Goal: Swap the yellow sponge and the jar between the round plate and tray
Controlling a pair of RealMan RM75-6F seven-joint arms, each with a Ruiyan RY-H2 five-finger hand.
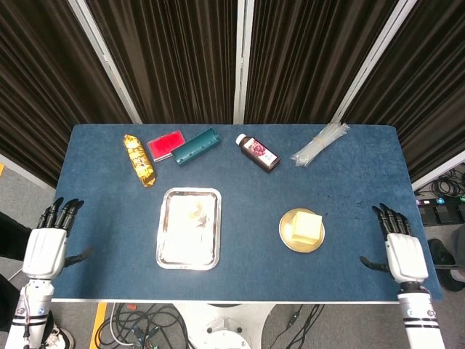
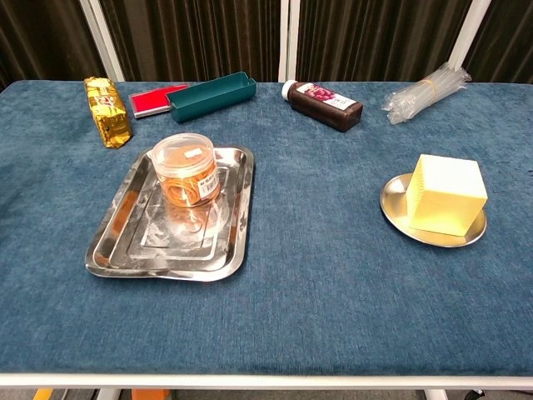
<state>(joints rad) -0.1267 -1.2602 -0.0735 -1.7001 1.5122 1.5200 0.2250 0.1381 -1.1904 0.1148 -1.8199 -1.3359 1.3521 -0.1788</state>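
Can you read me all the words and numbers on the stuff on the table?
No text here can be read.
White sticker on the clear plastic jar: print too small.
Label on the dark bottle with a white cap: blurred.
Red patch on the shiny gold packet: blurred.
The yellow sponge, tray and plate carry no text.
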